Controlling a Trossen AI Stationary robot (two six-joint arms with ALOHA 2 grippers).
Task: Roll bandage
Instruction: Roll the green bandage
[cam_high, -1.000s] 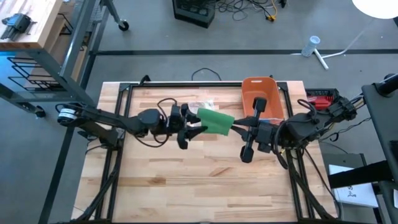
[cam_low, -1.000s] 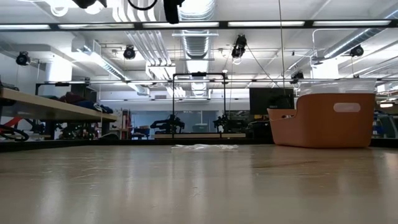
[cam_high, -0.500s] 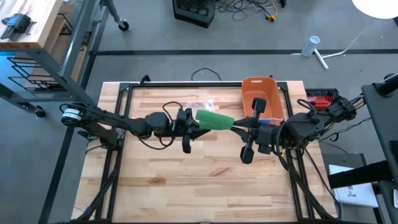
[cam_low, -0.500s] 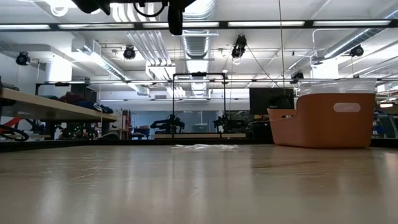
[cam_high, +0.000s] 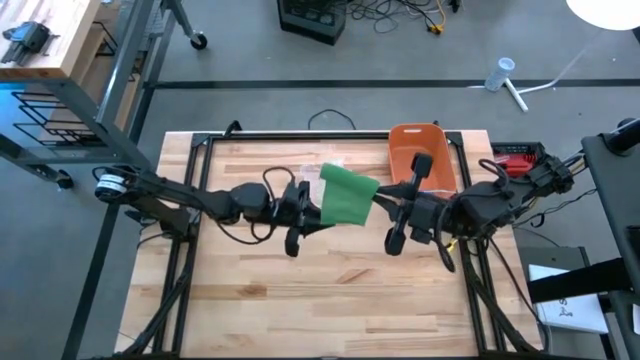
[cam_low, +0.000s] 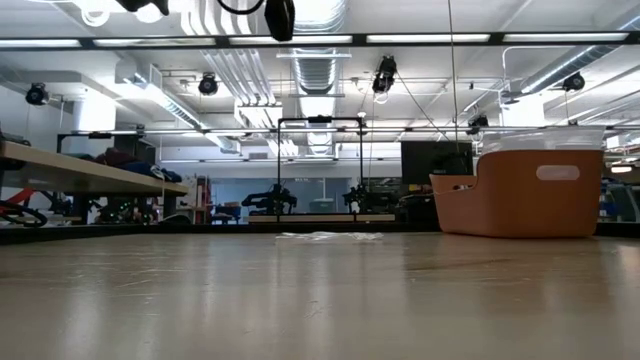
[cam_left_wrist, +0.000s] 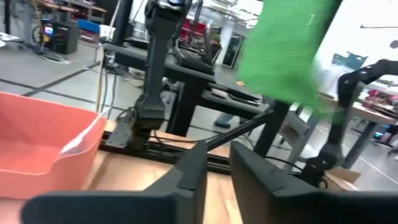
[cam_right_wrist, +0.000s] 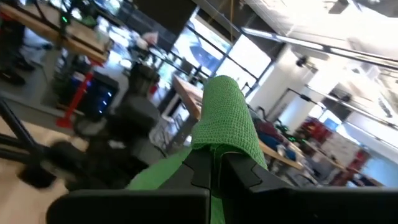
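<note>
The green bandage (cam_high: 347, 196) is held in the air over the middle of the table, between my two arms. My right gripper (cam_high: 380, 204) comes in from the table's right and is shut on it. In the right wrist view the bandage (cam_right_wrist: 225, 115) rises beyond the fingers as a folded strip. My left gripper (cam_high: 316, 208) reaches level from the table's left, its tips beside the bandage's left edge. Its fingers (cam_left_wrist: 194, 169) stand almost together with a narrow slit and nothing between them. The bandage (cam_left_wrist: 283, 53) shows clear of them. My right gripper pinches the bandage's near end (cam_right_wrist: 217, 154) between its two fingers. The fingers lie about level and come from the table's right side. The rest of the bandage sticks out past the fingertips toward my left arm, lifted clear of the table.
An orange bin (cam_high: 420, 158) stands at the far right of the table, also seen in the low view (cam_low: 520, 195). A clear wrapper (cam_low: 328, 236) lies on the tabletop near the far middle. A red tool (cam_high: 515, 160) sits off the right edge.
My left gripper has narrowed from part open while moving down and toward the table's near side. The bandage has turned in my right gripper's hold: a narrow slanted strip before, it now shows as a broader sheet from above.
</note>
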